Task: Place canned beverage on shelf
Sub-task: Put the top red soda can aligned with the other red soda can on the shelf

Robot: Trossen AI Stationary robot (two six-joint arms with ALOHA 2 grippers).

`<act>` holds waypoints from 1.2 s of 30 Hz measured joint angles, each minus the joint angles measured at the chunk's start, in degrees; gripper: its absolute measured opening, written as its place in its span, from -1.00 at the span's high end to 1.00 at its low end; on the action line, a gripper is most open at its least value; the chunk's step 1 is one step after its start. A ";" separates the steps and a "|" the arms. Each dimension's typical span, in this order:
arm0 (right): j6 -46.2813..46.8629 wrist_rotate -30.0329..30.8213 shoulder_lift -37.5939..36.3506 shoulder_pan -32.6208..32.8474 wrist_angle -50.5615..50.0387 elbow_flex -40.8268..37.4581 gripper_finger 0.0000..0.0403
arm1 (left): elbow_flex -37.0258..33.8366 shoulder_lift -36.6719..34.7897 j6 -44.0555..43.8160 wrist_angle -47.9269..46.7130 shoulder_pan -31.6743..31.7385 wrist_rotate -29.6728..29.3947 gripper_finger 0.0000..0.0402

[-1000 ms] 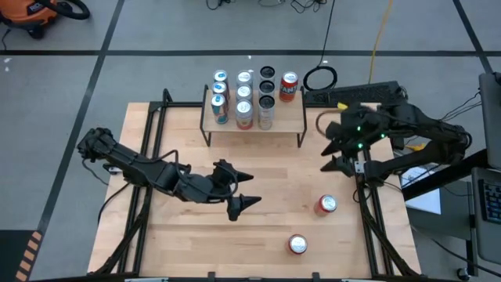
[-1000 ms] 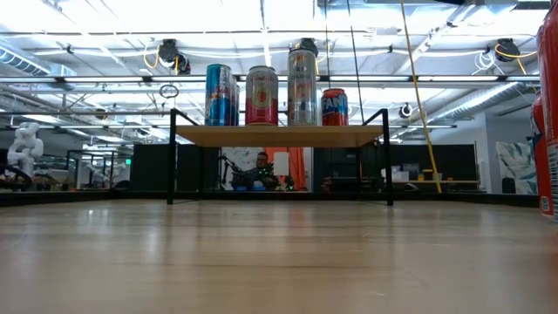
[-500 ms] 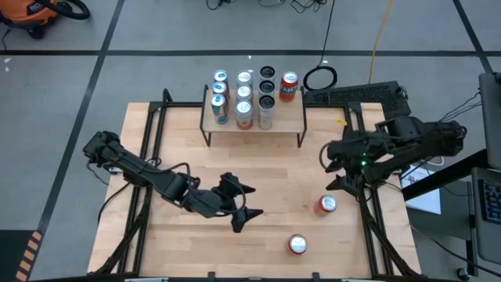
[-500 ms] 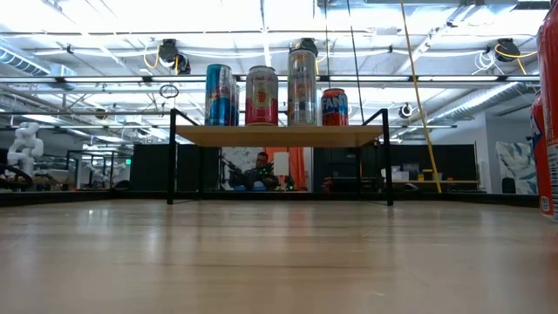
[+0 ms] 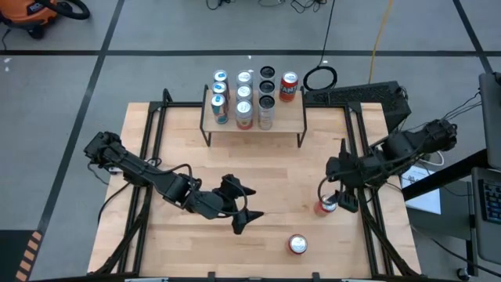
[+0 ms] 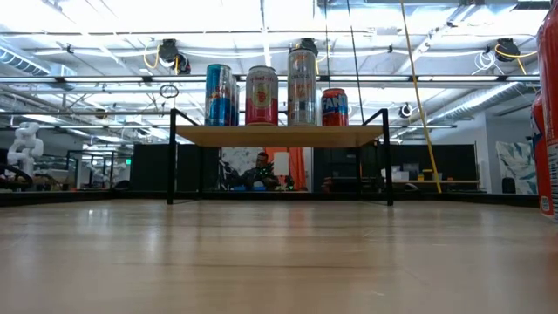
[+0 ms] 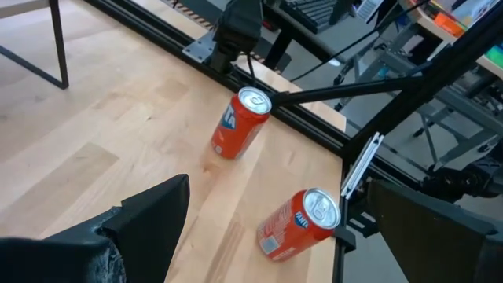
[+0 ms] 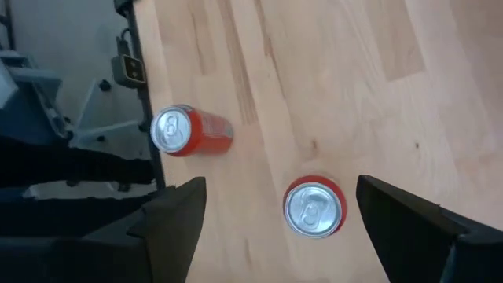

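Note:
Two red cans stand upright on the wooden table: one (image 5: 326, 207) near the right edge, one (image 5: 297, 244) nearer the front. My right gripper (image 5: 333, 196) hovers open above the first can (image 8: 314, 208), which shows below and between its fingers without touching them. My left gripper (image 5: 248, 207) hangs open over the table's middle, pointing toward both cans (image 7: 240, 122) (image 7: 299, 224). The shelf (image 5: 286, 117) stands at the far edge on thin black legs, with several cans upright on its top (image 6: 279, 135).
Black frame rails (image 5: 368, 219) run along the table's left and right edges. A red can (image 6: 549, 113) fills the low view's right edge. Bare wood (image 5: 274, 168) lies between the shelf and the grippers. The shelf's right half has free space.
My right gripper has swung from the table's far right toward the near edge and a little down, and now hangs over the red can by the right edge. My left gripper has sunk and moved toward the near edge, then kept still. Both stayed open.

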 joint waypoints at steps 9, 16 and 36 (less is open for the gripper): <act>5.89 4.24 1.67 7.73 -4.01 0.00 -0.51 | 0.00 -0.01 -0.07 0.09 0.00 0.11 -0.96; -0.22 9.75 1.53 11.11 -6.39 0.00 -0.51 | 0.00 -0.01 -1.43 0.17 0.55 0.11 -0.96; -4.02 0.61 -11.80 11.76 14.24 -26.23 -0.54 | 0.00 -0.03 -10.47 0.41 0.92 -6.19 -0.96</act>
